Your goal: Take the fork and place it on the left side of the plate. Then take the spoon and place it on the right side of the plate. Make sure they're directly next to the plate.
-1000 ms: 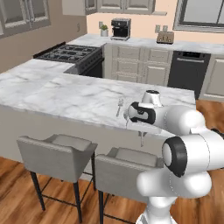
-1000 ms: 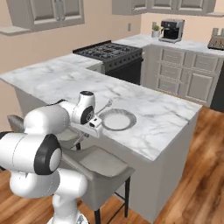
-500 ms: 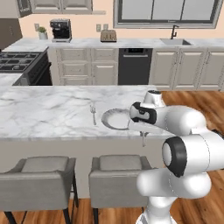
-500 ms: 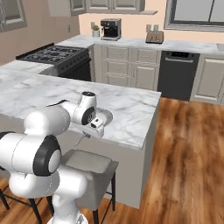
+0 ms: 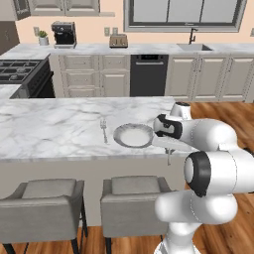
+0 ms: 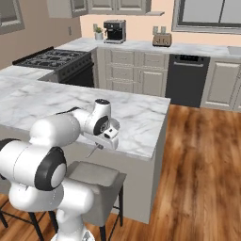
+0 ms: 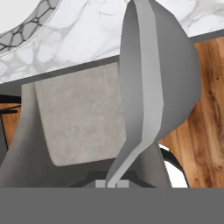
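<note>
The gripper (image 5: 168, 149) is clamped on the spoon (image 7: 153, 83), which hangs handle-down past the counter (image 5: 54, 126) edge, at 3 o'clock of the plate (image 5: 133, 135) in the left base view. The fork (image 5: 103, 130) lies flat on the marble just beside the plate, at its 9 o'clock.

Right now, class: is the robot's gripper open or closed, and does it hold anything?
Gripper: closed on the spoon, held by its handle above the counter edge, right of the plate.
</note>
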Motion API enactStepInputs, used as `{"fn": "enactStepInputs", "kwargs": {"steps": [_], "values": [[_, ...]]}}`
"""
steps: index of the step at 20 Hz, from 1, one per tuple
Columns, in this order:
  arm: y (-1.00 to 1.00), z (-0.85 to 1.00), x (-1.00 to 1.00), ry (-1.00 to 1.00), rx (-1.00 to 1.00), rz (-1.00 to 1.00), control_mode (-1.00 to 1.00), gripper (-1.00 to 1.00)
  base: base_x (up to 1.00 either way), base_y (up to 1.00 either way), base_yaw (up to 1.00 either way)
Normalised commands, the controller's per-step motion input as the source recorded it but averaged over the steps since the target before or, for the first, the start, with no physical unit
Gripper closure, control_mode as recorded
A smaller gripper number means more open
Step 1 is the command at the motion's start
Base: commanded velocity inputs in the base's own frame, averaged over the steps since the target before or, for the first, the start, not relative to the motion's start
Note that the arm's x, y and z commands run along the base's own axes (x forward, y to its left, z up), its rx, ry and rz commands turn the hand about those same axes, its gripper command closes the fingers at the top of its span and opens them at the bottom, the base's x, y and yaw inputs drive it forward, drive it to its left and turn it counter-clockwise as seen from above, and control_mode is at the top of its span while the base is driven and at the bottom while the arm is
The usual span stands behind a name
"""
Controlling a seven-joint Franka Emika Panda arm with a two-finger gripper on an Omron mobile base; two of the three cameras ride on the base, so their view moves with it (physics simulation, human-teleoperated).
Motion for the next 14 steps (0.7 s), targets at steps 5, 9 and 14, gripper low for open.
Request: {"fn": "enactStepInputs", "kwargs": {"steps": [5, 9, 14], "values": [[0.00, 0.00, 0.00, 0.00, 0.00, 0.00, 1.00, 1.00, 0.00, 0.00, 0.00], [0.00, 0.00, 0.00, 0.00, 0.00, 0.00, 1.00, 1.00, 0.00, 0.00, 0.00], [0.00, 0.00, 0.00, 0.00, 0.00, 0.00, -1.00, 1.00, 0.00, 0.00, 0.00]]}}
